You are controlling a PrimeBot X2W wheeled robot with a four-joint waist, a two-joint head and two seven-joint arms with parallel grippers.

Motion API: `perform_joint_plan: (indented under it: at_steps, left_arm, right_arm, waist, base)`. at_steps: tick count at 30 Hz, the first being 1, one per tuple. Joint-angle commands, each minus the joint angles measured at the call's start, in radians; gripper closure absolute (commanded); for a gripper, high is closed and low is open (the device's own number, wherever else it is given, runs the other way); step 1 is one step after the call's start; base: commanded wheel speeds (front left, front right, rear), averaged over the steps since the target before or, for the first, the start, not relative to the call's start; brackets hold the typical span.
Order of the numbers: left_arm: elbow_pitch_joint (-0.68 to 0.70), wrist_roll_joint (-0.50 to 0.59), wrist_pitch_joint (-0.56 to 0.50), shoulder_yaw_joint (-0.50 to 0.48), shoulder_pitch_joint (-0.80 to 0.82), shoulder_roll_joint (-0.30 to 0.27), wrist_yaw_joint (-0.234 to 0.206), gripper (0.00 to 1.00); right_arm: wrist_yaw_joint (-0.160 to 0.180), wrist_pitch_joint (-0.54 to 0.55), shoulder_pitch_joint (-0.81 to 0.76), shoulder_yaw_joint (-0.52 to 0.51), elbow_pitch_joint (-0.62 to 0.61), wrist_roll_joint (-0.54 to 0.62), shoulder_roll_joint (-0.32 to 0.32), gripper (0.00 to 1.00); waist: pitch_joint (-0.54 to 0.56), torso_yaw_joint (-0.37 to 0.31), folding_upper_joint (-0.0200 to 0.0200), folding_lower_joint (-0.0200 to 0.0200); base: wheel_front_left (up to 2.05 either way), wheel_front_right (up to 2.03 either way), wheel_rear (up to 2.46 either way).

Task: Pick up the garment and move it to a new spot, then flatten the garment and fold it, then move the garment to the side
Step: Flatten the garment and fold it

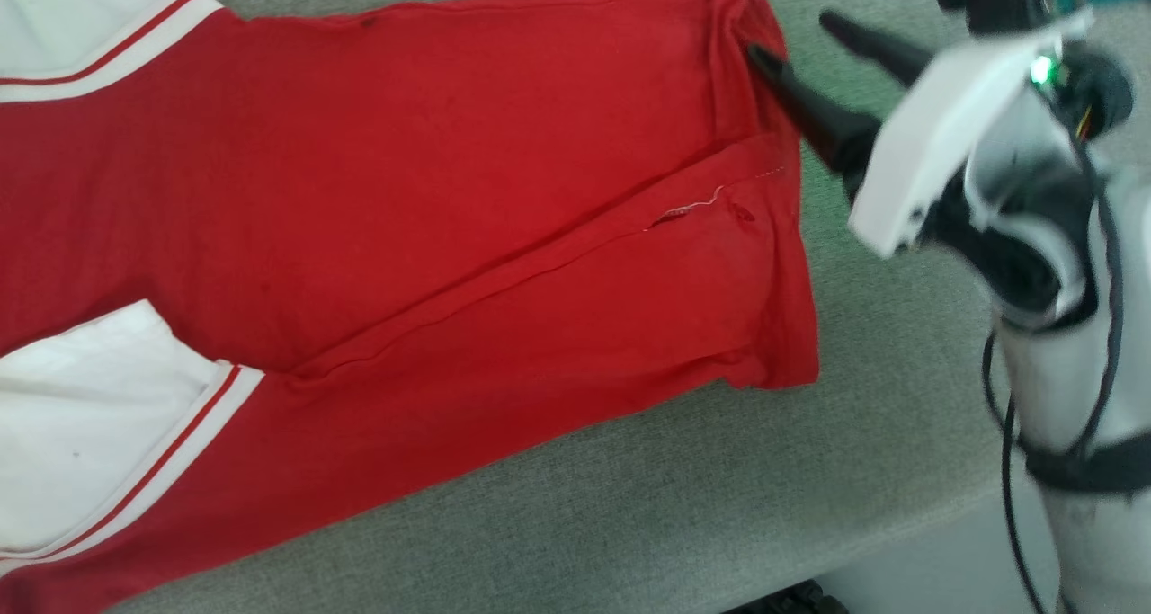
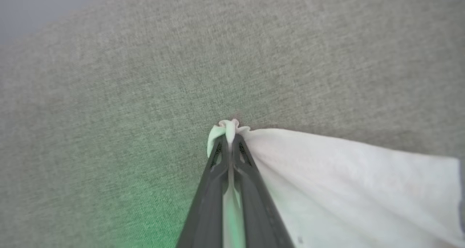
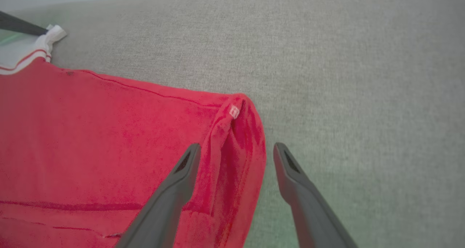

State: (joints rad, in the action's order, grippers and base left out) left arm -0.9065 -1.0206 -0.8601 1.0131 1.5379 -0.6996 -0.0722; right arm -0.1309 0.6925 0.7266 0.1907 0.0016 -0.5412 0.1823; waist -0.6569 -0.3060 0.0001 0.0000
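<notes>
The garment, spread on the table from 9 o'clock to centre, is being pinched at its white sleeve by the left tool while the right tool, jaws apart, is being held astride the 1 o'clock hem, where only one layer could be caught.

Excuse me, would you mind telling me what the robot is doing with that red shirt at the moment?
The red garment lies spread on a grey fabric surface. The robot's left claw is shut on the tip of a white sleeve. Its right claw stands open astride a hem corner, one finger over red cloth, the other over bare surface, gripping nothing yet.
</notes>
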Motion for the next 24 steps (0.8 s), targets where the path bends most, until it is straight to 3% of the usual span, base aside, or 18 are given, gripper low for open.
perform_joint_plan:
  at_steps: [1, 9, 16, 17, 18, 24]
  left_arm:
    - [-0.055, 0.003, -0.022, 0.05, -0.123, 0.019, 0.009, 1.0]
    - [-0.083, -0.001, 0.027, 0.039, -0.086, 0.062, 0.031, 1.0]
    - [-0.103, -0.009, 0.064, 0.03, -0.072, 0.096, 0.055, 1.0]
    - [-0.107, -0.007, 0.072, 0.028, -0.072, 0.101, 0.06, 1.0]
    - [-0.11, -0.008, 0.083, 0.025, -0.07, 0.106, 0.06, 1.0]
    - [-0.129, -0.024, 0.139, 0.002, -0.053, 0.137, 0.071, 1.0]
  right_arm:
    - [0.001, 0.036, 0.066, 0.013, 0.044, 0.001, 0.001, 0.0]
    - [0.001, 0.196, 0.281, 0.09, 0.307, 0.054, -0.015, 0.0]
    - [0.0, 0.314, 0.324, 0.161, 0.479, 0.038, -0.034, 0.0]
    - [0.0, 0.332, 0.326, 0.179, 0.494, 0.032, -0.031, 0.55]
    - [0.0, 0.337, 0.328, 0.186, 0.507, 0.022, -0.026, 1.0]
    - [0.001, 0.282, 0.349, 0.177, 0.518, -0.034, 0.021, 1.0]
  waist:
    - [-0.006, 0.011, -0.0001, 0.0]
    - [-0.019, 0.037, -0.0001, 0.0]
    - [-0.02, 0.054, -0.0001, 0.0]
    - [-0.019, 0.059, -0.0001, 0.0]
    - [-0.017, 0.064, -0.0001, 0.0]
    - [0.012, 0.11, -0.0001, 0.0]
  base:
    - [0.0, 0.0, 0.0]
    - [0.0, 0.0, 0.0]
    - [0.0, 0.0, 0.0]
    - [0.0, 0.0, 0.0]
    - [0.0, 0.0, 0.0]
    - [0.0, 0.0, 0.0]
